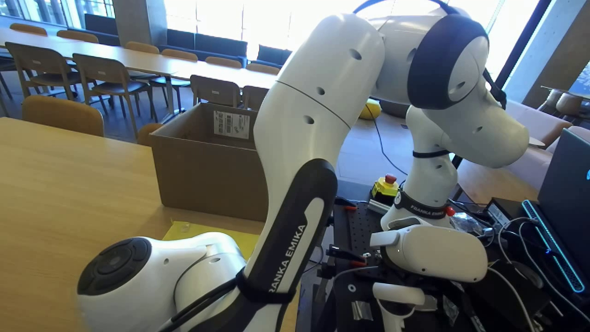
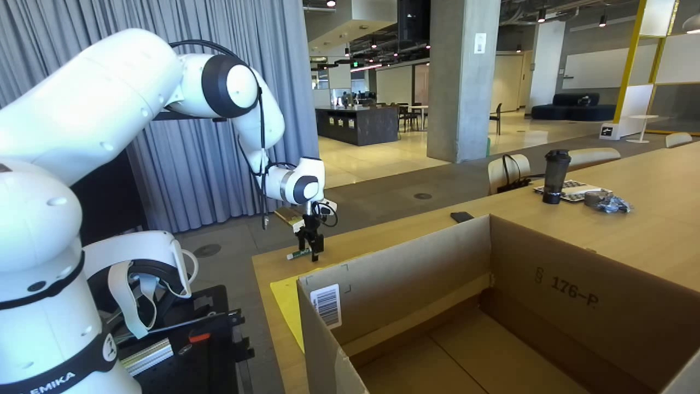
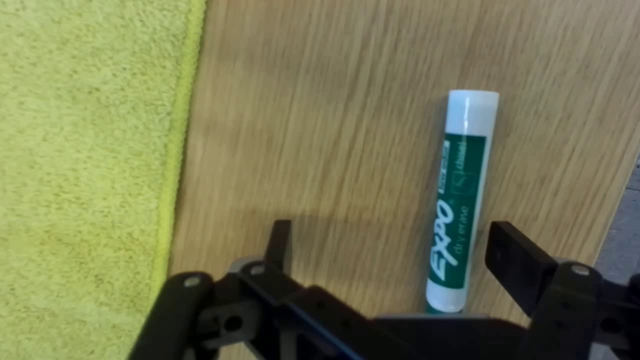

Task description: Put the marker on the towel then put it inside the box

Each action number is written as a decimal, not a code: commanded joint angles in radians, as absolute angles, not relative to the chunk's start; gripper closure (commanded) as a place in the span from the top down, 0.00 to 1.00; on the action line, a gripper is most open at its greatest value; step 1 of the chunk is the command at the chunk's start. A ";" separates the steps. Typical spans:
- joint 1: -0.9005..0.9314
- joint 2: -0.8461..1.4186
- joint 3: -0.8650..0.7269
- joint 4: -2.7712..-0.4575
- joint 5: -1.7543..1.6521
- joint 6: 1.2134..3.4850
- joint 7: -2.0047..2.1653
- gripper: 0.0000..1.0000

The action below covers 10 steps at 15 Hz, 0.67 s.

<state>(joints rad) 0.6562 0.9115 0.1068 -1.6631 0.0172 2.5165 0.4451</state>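
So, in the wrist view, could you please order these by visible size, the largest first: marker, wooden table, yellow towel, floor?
1. Wooden table: the widest visible area.
2. Yellow towel: cut off by the picture's edges.
3. Marker: long but narrow.
4. Floor: only a small grey patch at the right edge.

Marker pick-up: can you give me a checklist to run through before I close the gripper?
1. Gripper open: ok.
2. Marker between the fingers: ok, as the wrist view shows it.
3. Marker centred in the gap: not ok; it lies nearer the finger on that picture's right.
4. Fingers low enough to grip: cannot tell.
5. Towel apart from the marker: ok; table shows between them.
6. Box open on top: ok, in an exterior view.
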 commanded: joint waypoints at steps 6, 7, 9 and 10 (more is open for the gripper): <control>0.665 0.915 0.093 -1.676 0.010 2.531 0.455 1.00; 0.666 0.916 0.092 -1.674 0.010 2.530 0.458 0.96; 0.663 0.910 0.090 -1.680 0.009 2.529 0.455 0.71; 0.661 0.907 0.089 -1.683 0.009 2.525 0.453 0.70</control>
